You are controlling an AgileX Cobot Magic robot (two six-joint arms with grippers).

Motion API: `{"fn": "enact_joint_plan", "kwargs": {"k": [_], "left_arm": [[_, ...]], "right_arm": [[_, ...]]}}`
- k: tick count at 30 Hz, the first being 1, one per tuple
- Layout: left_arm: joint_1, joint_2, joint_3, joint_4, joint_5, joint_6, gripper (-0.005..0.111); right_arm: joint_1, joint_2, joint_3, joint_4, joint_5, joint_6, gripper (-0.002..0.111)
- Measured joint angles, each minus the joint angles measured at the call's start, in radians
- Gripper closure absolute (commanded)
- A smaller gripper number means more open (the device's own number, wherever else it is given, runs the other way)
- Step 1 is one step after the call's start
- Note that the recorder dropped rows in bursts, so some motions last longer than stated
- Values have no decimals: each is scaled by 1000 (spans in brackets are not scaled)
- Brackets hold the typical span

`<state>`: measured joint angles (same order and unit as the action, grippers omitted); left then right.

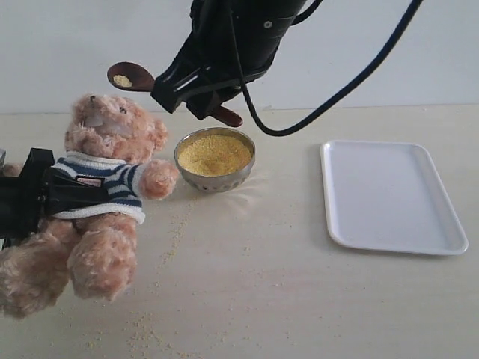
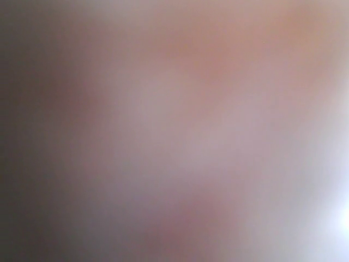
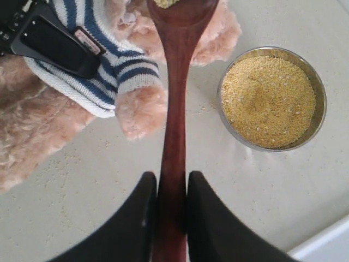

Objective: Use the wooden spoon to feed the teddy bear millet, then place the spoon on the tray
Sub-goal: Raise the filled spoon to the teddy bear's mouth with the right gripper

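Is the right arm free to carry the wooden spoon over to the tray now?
Probably yes: the right gripper holds the wooden spoon high, and nothing stands between it and the tray.

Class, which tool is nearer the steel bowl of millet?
Right. The right tool, gripping the wooden spoon, hangs raised close beside the steel bowl; the left tool clamps the teddy bear, farther off.

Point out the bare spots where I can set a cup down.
Free: the tray; the table strip between steel bowl and tray; the table's near side, right of the teddy bear. Crowded: bear, bowl and the right pincer holding the wooden spoon above them.
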<state>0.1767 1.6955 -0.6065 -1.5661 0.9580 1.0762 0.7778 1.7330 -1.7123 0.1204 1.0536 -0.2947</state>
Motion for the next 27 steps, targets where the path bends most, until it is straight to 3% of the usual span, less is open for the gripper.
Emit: {"fn": "enact_joint_plan", "kwargs": {"k": [7,16,27], "left_arm": [[0,0,0,-20,10,6,102],[0,0,0,-22,13,6,102],[0,0,0,-22,18,10,102]], "right_arm": [[58,36,0,-70,-43,0,108],[187,63,0,-344,-105,84,108],[198,101,0,-519,-144,97,108]]}}
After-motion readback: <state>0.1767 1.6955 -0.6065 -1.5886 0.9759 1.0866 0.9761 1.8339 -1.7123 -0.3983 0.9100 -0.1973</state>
